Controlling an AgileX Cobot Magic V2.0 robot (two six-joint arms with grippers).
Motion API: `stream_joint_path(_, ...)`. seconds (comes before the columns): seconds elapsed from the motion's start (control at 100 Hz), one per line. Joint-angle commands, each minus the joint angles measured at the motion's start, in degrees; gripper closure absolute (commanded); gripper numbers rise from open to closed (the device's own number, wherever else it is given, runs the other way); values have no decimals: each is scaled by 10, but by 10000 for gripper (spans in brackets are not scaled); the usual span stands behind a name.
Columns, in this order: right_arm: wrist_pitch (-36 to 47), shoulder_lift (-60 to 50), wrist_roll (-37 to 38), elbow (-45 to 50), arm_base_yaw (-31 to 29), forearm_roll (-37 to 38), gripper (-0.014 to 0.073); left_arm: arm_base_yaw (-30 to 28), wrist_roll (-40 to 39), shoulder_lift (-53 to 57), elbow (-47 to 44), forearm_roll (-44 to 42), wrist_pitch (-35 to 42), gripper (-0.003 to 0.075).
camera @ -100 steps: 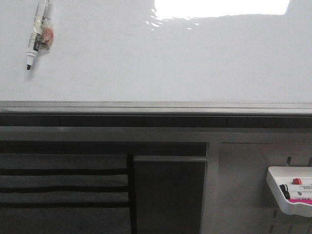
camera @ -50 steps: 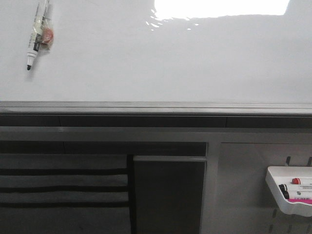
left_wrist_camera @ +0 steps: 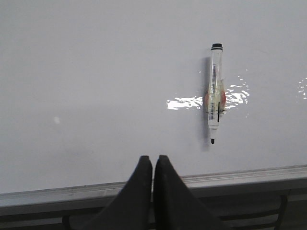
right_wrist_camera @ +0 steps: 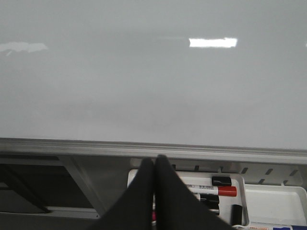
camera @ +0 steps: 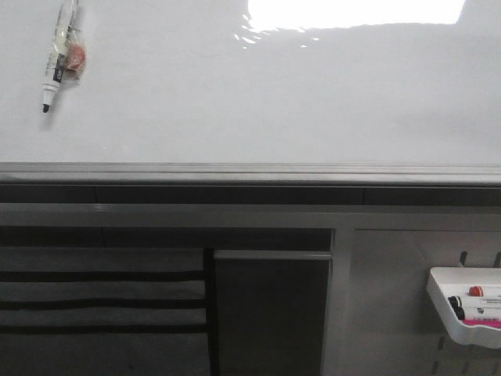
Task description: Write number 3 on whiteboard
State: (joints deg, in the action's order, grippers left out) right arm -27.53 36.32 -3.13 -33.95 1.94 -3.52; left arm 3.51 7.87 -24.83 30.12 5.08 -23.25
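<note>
The whiteboard (camera: 258,102) fills the upper front view, glossy white with a grey edge rail (camera: 250,171); it also shows in the left wrist view (left_wrist_camera: 96,72) and right wrist view (right_wrist_camera: 144,72). No number 3 shows on it. An uncapped black marker (camera: 59,56) is stuck to the board at upper left, tip down, also in the left wrist view (left_wrist_camera: 215,106). My left gripper (left_wrist_camera: 152,158) is shut and empty, at the board's lower edge, left of the marker. My right gripper (right_wrist_camera: 157,159) is shut and empty, over the marker tray (right_wrist_camera: 268,201). Neither gripper shows in the front view.
A white tray (camera: 467,307) with red, black and pink markers hangs at lower right under the board. A red-capped marker (right_wrist_camera: 218,190) lies in it. Dark panels and slats (camera: 102,301) sit below the rail. A bright light reflection (camera: 356,12) lies on the board's top.
The front view has not shifted; the tray at lower right is in the same place. Marker and board stay as they were.
</note>
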Motion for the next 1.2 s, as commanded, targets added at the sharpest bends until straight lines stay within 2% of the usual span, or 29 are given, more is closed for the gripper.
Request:
stream_joint_path(0.0, 36, 18, -7, -20, -3, -5, 627, 3, -1, -19, 16, 5, 47, 740)
stream_joint_path(0.06, 37, 28, -7, -20, -3, -9, 580, 3, -1, -28, 16, 13, 51, 727)
stream_joint_path(0.11, 41, 36, -7, -20, -1, -17, 500, 3, -1, -38, 16, 21, 57, 685)
stream_joint_path(0.25, 51, 62, -7, -20, 11, -37, 276, 3, -1, -74, 16, 53, 83, 459)
stream_joint_path(0.32, 56, 78, -7, -20, 25, -60, 211, 3, -1, -99, 16, 66, 98, 360)
stream_joint_path(0.36, 60, 88, -7, -20, 39, -73, 204, 5, -1, -120, 16, 70, 108, 321)
stream_joint_path(0.48, 79, 116, -8, -20, 100, -77, 206, 27, -1, -170, 18, 85, 128, 312)
stream_joint_path(0.6, 129, 143, -8, -20, 181, -77, 206, 74, -1, -225, 19, 85, 185, 314)
stream_joint_path(0.75, 201, 172, -8, -20, 272, -77, 206, 122, 1, -310, 19, 37, 295, 314)
stream_joint_path(0.84, 233, 185, -11, -20, 316, -73, 206, 134, 1, -354, 32, 11, 326, 314)
stream_joint_path(1.01, 270, 198, -11, -20, 369, -59, 206, 136, 1, -435, 86, 10, 332, 314)
stream_joint_path(1.19, 270, 200, -11, -20, 374, -59, 206, 136, 1, -500, 134, 10, 332, 314)
